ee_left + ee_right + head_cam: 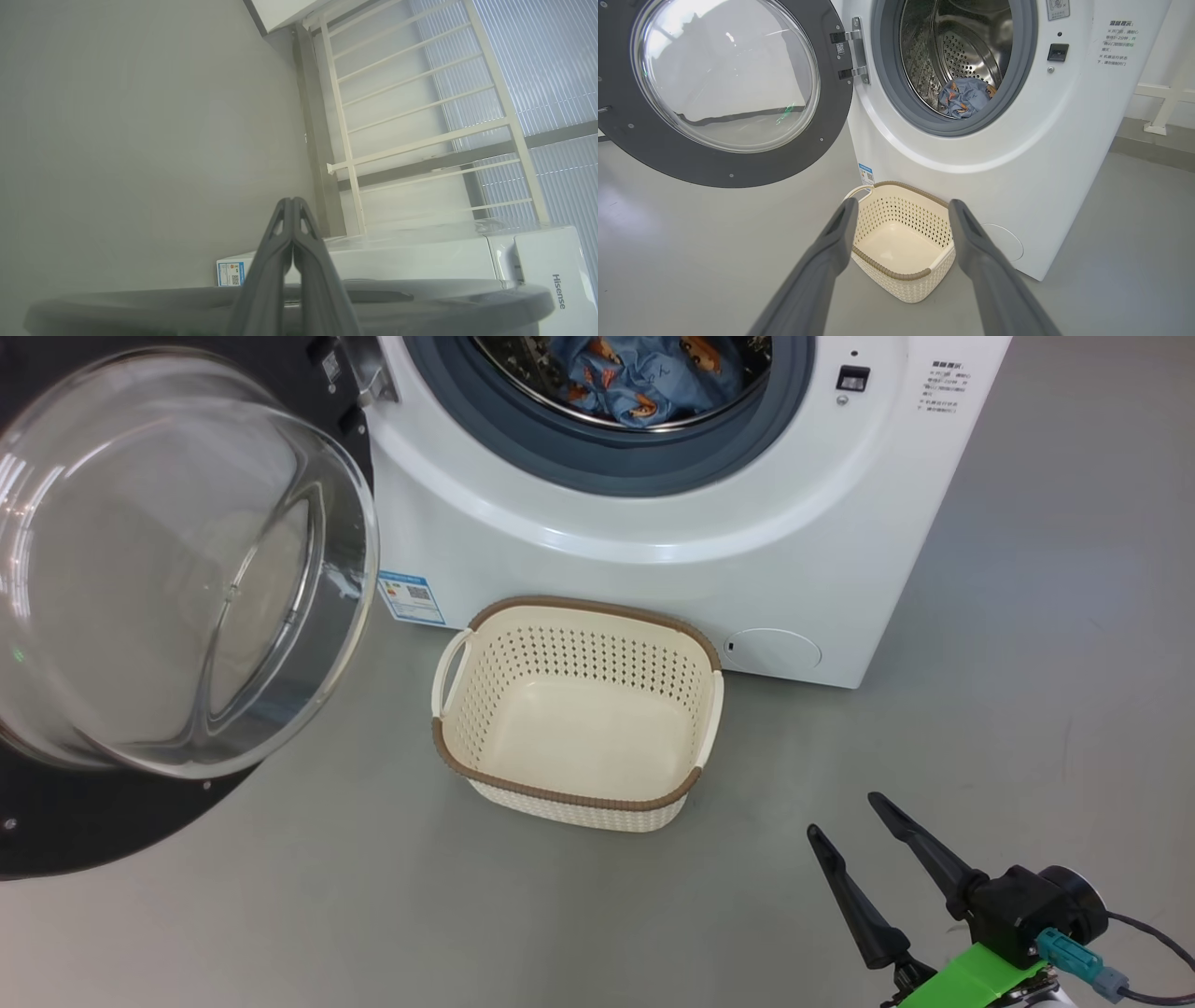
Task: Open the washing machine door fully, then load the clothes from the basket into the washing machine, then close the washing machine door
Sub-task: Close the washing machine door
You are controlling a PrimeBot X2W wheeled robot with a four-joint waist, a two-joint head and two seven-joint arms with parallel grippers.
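Status: washing machine door (177, 569) hangs wide open to the left of the washing machine (653, 551), inner glass bowl facing the head cam. Basket (579, 609) stands on the floor against the machine's front (touching or just short, can't tell), right under the opening, and it's empty. Clothes (644, 373) lie in the drum, low at the front.

Claws: right claw (842, 812) is spread wide and holds nothing. It hovers over the floor near the basket's right corner, apart from it. Left claw (292, 201) is closed, tips pressed together with nothing between them. In its own wrist view it points across the door's dark rim; contact not confirmable.

My read: loading is done, only the door close is left.

Handling: the door is rigid, probably fairly heavy, and swings on one metal hinge (857, 51) at the machine side. The glossy rim looks slippery, so push, don't pinch. Best contact is the outer rim farthest from the hinge for leverage, not the glass bulge. It likely needs a firm last push at the latch slot (851, 378). The clothes are soft and limp; nothing hangs over the gasket (607, 462) now.

Count: 1 door, 1 machine, 1 basket, 2 claws, 1 visible bundle of blue printed cloth (pieces not countable).
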